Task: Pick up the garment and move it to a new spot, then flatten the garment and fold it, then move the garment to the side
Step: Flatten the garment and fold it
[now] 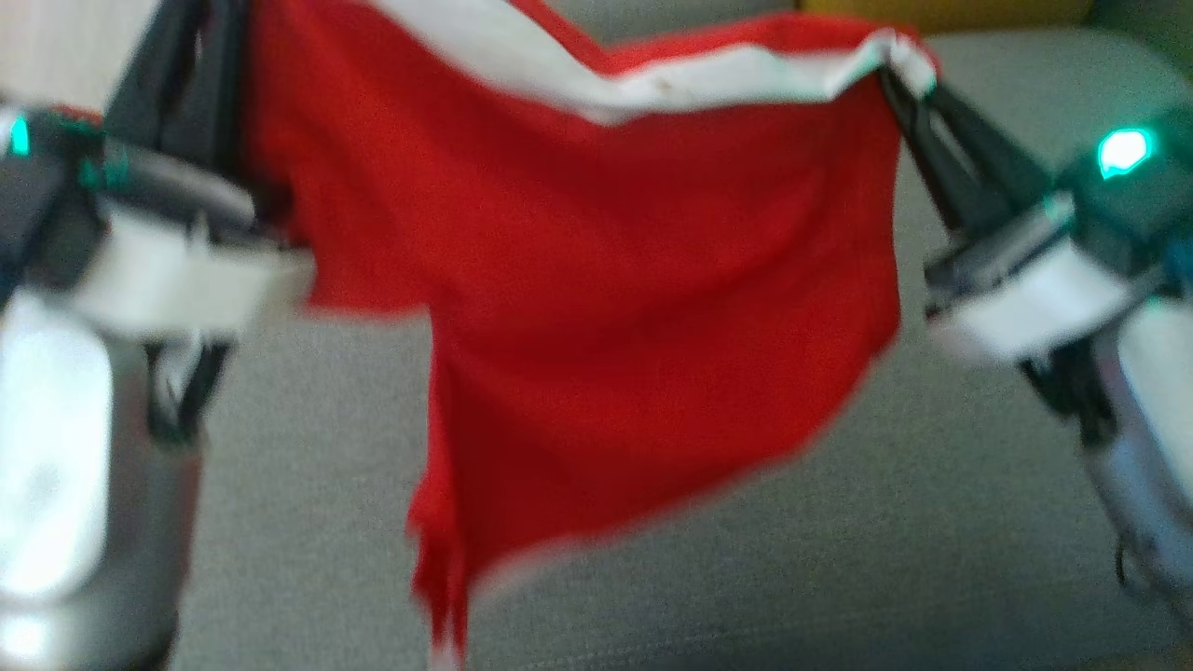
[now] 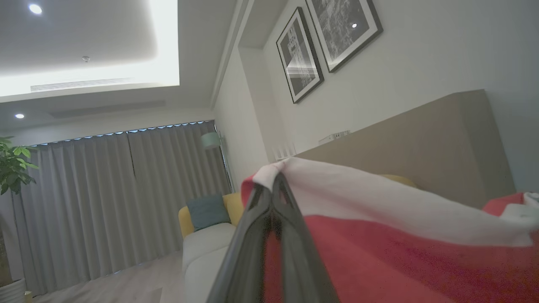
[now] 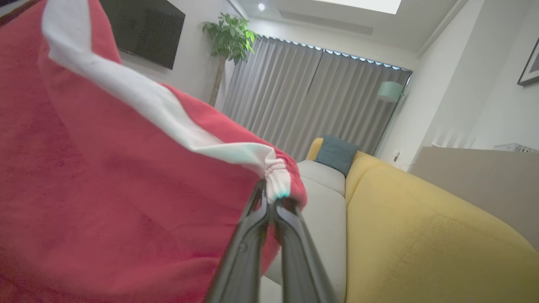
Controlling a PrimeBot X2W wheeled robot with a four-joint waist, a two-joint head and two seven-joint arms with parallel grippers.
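The red garment (image 1: 606, 280) with its white band hangs in the air, stretched between both grippers above the grey sofa seat (image 1: 839, 578). The left gripper (image 2: 273, 183) is clenched on one end of the white band, with the cloth bunched right at its fingertips. The right gripper (image 3: 271, 200) pinches the other end, the gathered hem caught between its closed jaws. The band sags slightly between them. The red cloth drapes below, tapering to a ragged point low over the cushion.

Red garment (image 1: 606, 280) w/ white band, spread in air, hanging above grey cushion.
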